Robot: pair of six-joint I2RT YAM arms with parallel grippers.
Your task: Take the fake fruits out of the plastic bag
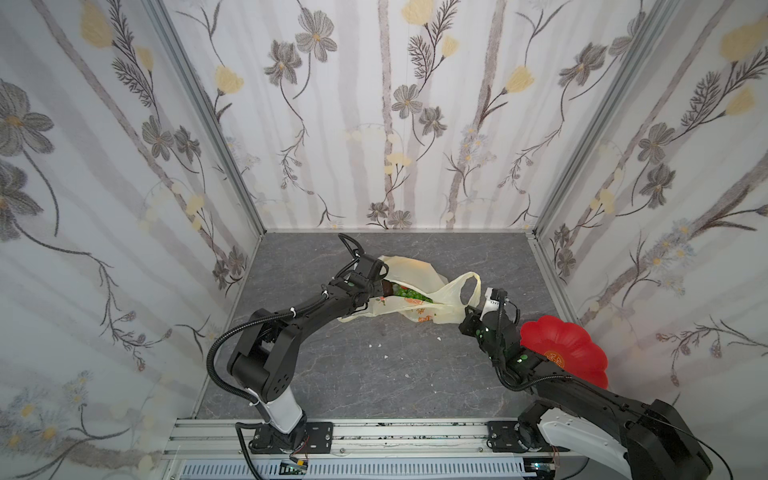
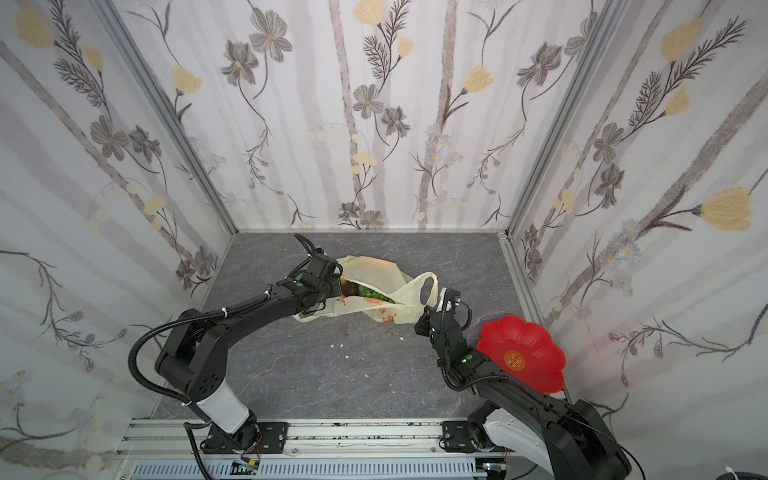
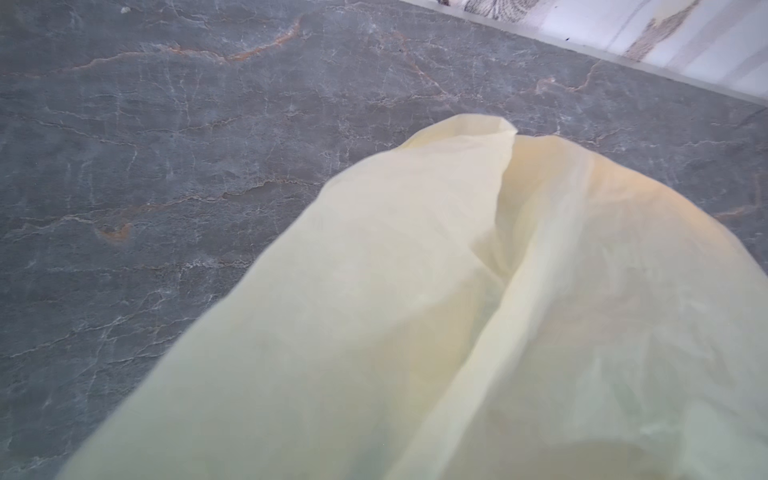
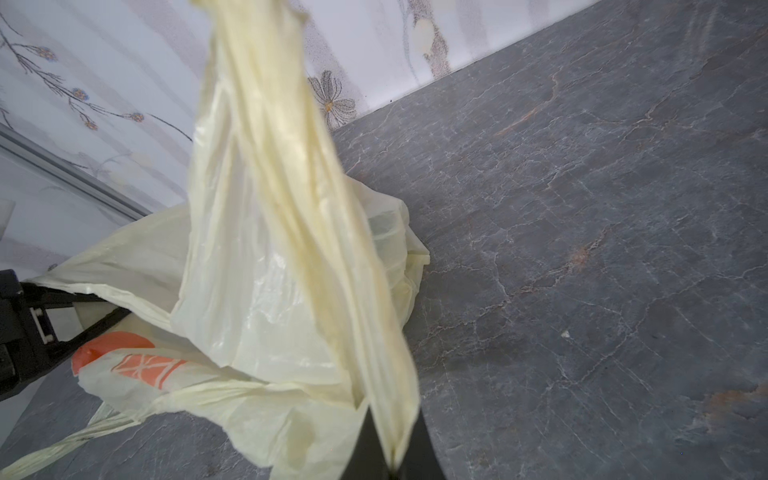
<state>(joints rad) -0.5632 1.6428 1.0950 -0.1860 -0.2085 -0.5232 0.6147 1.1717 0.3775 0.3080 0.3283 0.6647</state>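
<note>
The pale-yellow plastic bag (image 1: 415,270) (image 2: 374,269) lies on the grey table toward the back, its mouth gaping toward the left. Inside the mouth show a green grape bunch (image 1: 409,294) (image 2: 376,295) and a blackish-brown fruit (image 1: 390,286) (image 2: 350,287). My left gripper (image 1: 384,287) (image 2: 343,289) sits at that mouth, shut, and appears to pinch the bag's rim. In the left wrist view the bag's film (image 3: 457,291) hides the jaws. My right gripper (image 1: 467,309) (image 2: 426,309) (image 4: 395,457) is shut on the bag's handle (image 4: 291,166), which stretches taut.
A red flower-shaped dish (image 1: 569,353) (image 2: 523,353) stands at the right, just behind my right arm. Small white crumbs (image 1: 378,345) dot the table in front of the bag. Papered walls close in the back and both sides.
</note>
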